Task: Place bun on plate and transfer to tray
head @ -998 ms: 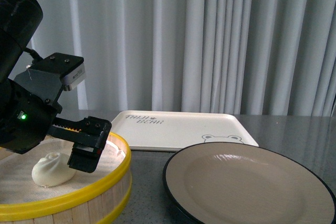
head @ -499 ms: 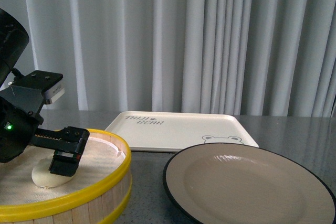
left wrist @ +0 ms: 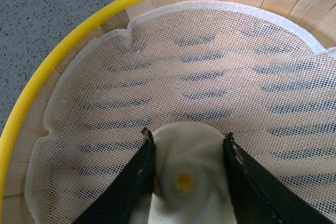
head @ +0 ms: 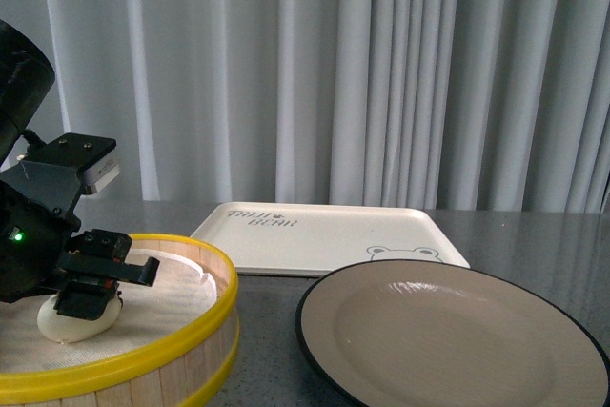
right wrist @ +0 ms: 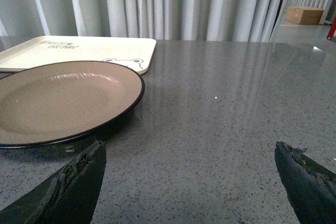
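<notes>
Left claw, lower left of the front view: you have it lowered into the steamer basket, its two black fingers pinching the bun, one pressed to each flank. In the left wrist view the bun sits between those fingers on the white mesh liner, near the middle of the basket.

Count: one bun, one plate, one tray, one basket, two claws.

Orientation of the bun: its swirled top faces up toward your wrist camera, with a small yellow spot at the centre of the swirl. In the front view it reads as wider than tall, so its long axis lies level across the frame. Much of it is hidden by the claw.

The plate lies empty at lower right of the front view, just beside the basket. The tray lies flat behind both, at centre frame, with its bear face toward the plate. All rest on the grey speckled table before a pale curtain.

Right claw: you have it spread wide and holding nothing, low over the table, with the plate and tray beyond it.
</notes>
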Action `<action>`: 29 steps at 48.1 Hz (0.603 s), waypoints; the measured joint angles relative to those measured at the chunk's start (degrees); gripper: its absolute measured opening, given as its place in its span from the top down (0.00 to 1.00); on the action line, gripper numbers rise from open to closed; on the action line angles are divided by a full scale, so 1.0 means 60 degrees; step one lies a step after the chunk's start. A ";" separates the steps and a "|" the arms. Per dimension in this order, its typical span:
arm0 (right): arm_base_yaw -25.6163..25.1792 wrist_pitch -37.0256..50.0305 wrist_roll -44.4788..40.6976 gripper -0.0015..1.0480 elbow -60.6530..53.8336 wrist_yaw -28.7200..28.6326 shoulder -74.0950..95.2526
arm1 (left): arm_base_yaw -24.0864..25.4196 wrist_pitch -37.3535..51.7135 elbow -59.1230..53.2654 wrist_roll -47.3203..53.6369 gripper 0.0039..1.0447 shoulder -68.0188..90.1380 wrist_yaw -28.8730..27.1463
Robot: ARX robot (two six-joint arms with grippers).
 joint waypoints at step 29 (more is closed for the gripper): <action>0.0000 0.0000 0.0000 0.08 0.0000 0.0000 0.0000 | -0.0273 -0.0120 -0.0091 -0.0222 0.96 -0.0579 0.0310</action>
